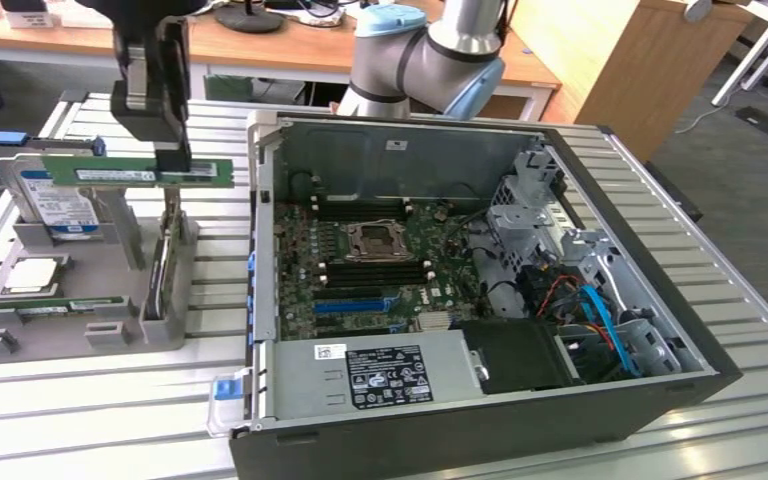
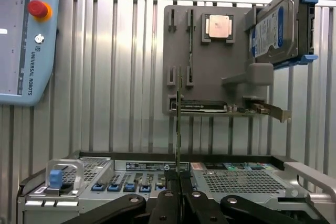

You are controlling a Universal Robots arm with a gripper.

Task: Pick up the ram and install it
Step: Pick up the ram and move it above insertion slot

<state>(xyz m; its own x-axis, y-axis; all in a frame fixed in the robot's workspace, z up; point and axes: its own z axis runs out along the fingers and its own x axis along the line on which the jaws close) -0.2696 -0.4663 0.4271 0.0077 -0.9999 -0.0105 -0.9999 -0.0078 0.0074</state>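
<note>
Finishing pickup: clamping the ram in the jaws of the gripper just above the grey holder, needing steady, level carrying.

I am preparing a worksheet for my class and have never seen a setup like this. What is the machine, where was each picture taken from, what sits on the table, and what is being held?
This is a single robot arm ending in a gripper, a two-fingered clamp. The exterior view comes from a camera off the arm, looking over the slatted table. The wrist view comes from a camera on the arm's wrist, looking out along the gripper. On the table stand an open computer case with its motherboard exposed, and a grey holder carrying a hard drive and a processor chip. The gripper is shut on the ram, a thin green memory stick, held up over the holder.
</note>
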